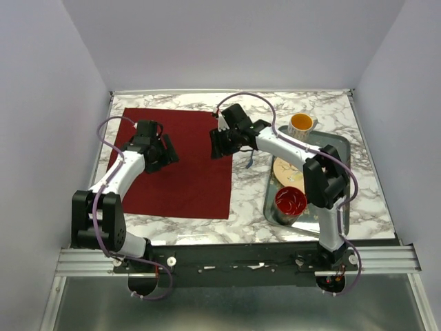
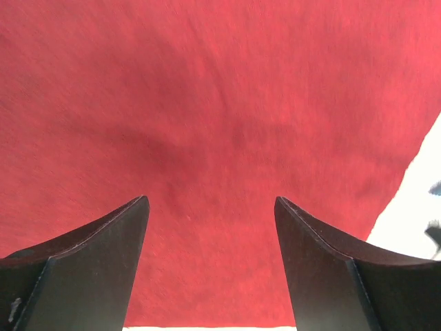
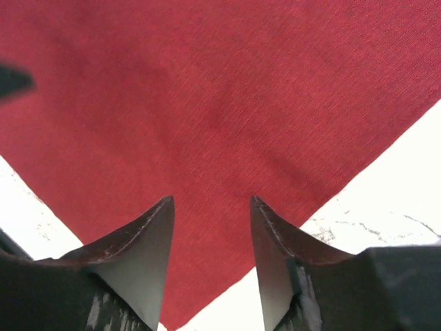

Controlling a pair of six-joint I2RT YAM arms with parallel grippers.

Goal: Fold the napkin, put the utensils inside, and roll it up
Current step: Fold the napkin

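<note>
— Where was the napkin [image 1: 180, 169]?

— Spread flat and unfolded on the left half of the marble table [image 1: 242, 207], with one corner reaching toward the far left of the tabletop. It filled most of both wrist views.

— And the fork?

— The blue fork [image 1: 249, 163] lay on the bare table just beside the napkin's right edge, between the cloth and the tray. The right arm crossed above it, so only part of it showed from overhead.

— What was the left gripper [image 2: 210, 200] doing?

— It was over the middle of the napkin, jaws spread wide, nothing between them but red cloth below. I could not tell whether the fingertips touched the fabric.

— The right gripper [image 3: 211, 200]?

— Over the napkin's right edge. Its jaws were parted too, less widely than the left pair, and empty. In its wrist view the cloth's corner pointed down between the two fingers, with white marble showing on both sides. Contact with the cloth I could not judge there either.

— Anything else on the table?

— A metal tray [image 1: 344, 146] sat on the right side. On it were a tan plate [image 1: 284, 169] and, nearer the arm bases, a red bowl [image 1: 291, 201]. A white mug [image 1: 302, 124] stood at the tray's far edge; whether it was on the tray or just behind it I could not tell.
</note>
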